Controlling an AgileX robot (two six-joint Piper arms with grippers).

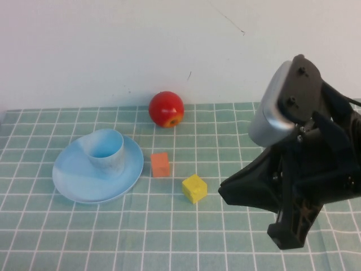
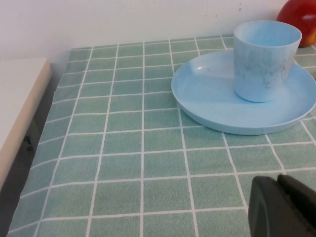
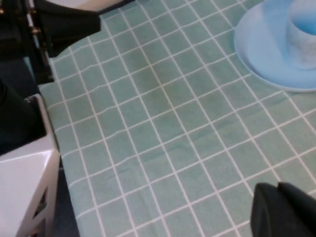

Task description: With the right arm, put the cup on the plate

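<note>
The light blue cup [image 1: 107,151] stands upright on the light blue plate [image 1: 67,180] at the left of the green checked cloth. My right gripper [image 1: 228,193] hovers raised over the right side of the table, pointing left, well apart from the plate; its fingers are shut and empty. The right wrist view shows the gripper [image 3: 277,186] with the plate [image 3: 261,49] and cup [image 3: 303,34] far off. My left gripper [image 2: 276,180] is shut and empty, raised well above the table, short of the plate [image 2: 207,98] and cup [image 2: 265,61].
A red apple [image 1: 166,109] sits by the back wall behind the plate. An orange cube [image 1: 161,164] and a yellow cube [image 1: 194,188] lie between the plate and my right arm. The table's left edge borders a pale ledge [image 2: 19,98].
</note>
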